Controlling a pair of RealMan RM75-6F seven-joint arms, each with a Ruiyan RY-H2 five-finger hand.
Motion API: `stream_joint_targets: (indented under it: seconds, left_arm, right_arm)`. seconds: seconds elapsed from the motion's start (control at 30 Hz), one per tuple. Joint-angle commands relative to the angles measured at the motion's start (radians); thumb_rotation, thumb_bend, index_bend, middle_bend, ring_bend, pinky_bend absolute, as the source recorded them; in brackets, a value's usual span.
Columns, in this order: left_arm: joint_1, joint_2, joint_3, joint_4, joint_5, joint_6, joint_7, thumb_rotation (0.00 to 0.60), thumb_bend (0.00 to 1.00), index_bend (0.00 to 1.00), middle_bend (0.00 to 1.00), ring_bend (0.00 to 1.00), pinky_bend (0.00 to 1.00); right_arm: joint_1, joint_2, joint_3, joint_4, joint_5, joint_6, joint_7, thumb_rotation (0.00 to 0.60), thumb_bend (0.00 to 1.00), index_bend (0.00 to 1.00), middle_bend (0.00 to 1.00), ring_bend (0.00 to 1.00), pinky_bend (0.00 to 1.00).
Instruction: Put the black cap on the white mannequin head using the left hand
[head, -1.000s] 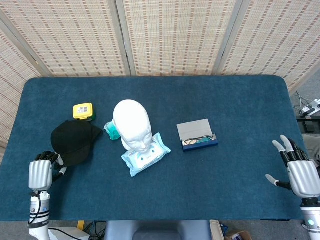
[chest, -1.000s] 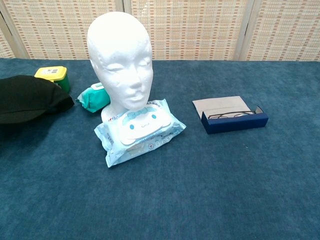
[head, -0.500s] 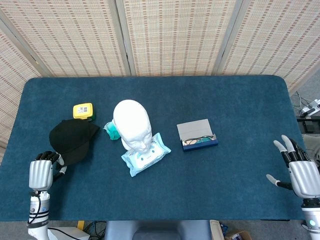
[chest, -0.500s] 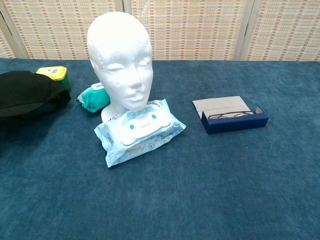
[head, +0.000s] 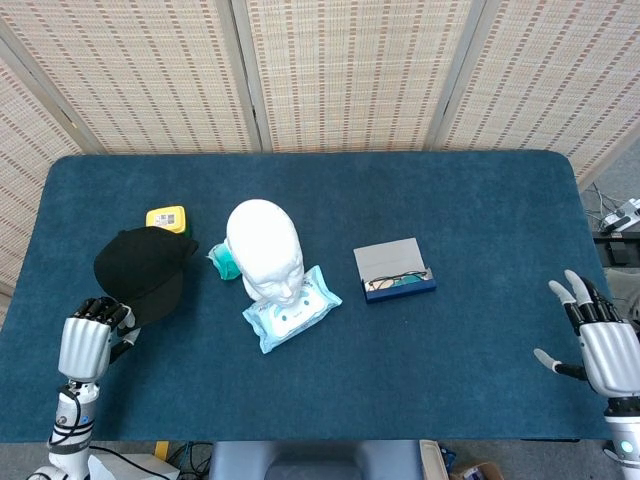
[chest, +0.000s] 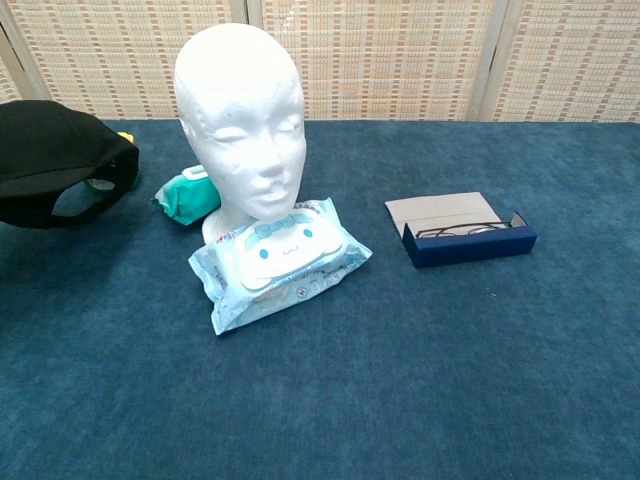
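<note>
The white mannequin head (head: 265, 247) (chest: 240, 115) stands left of the table's middle, its base behind a wipes pack. My left hand (head: 88, 340) grips the brim of the black cap (head: 142, 271) (chest: 55, 162), which hangs lifted off the cloth to the left of the head, its hollow underside showing in the chest view. The hand itself is outside the chest view. At the table's near right corner my right hand (head: 600, 345) hovers with fingers spread and nothing in it.
A light-blue wipes pack (head: 290, 310) (chest: 280, 258) lies in front of the head. A teal pouch (head: 222, 262) (chest: 186, 193) sits beside it, a yellow box (head: 166, 217) behind the cap. An open blue glasses case (head: 395, 270) (chest: 465, 233) lies to the right.
The left hand has raised the cap off the table and carried it slightly up and away; it now partly hides the yellow box. The right hand has barely moved.
</note>
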Motion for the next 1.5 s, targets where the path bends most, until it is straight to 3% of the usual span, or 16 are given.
stream_joint_targets:
  seconds: [0.03, 0.3, 0.67, 1.5]
  left_arm:
    - [-0.013, -0.002, 0.013, 0.027, 0.020, 0.022, -0.007, 0.600, 0.42, 0.79, 0.72, 0.48, 0.48]
    - [-0.035, 0.008, 0.019, 0.056, 0.037, 0.059, 0.000, 0.600, 0.42, 0.79, 0.72, 0.48, 0.48]
    - [-0.067, 0.051, 0.002, 0.012, 0.035, 0.088, 0.034, 0.600, 0.42, 0.79, 0.72, 0.48, 0.48]
    - [-0.183, 0.145, -0.061, -0.054, 0.008, 0.034, 0.076, 0.600, 0.42, 0.79, 0.73, 0.48, 0.49]
  right_arm:
    - [0.000, 0.000, 0.000, 0.000, -0.001, 0.000, 0.000, 0.600, 0.00, 0.00, 0.03, 0.00, 0.16]
    - [-0.001, 0.001, 0.001, 0.000, 0.001, 0.001, 0.003, 0.600, 0.00, 0.00, 0.03, 0.00, 0.16]
    - [-0.003, 0.003, 0.001, 0.001, -0.002, 0.004, 0.010, 0.600, 0.00, 0.00, 0.03, 0.00, 0.16]
    - [-0.003, 0.006, 0.003, 0.001, 0.000, 0.005, 0.015, 0.600, 0.00, 0.00, 0.03, 0.00, 0.16]
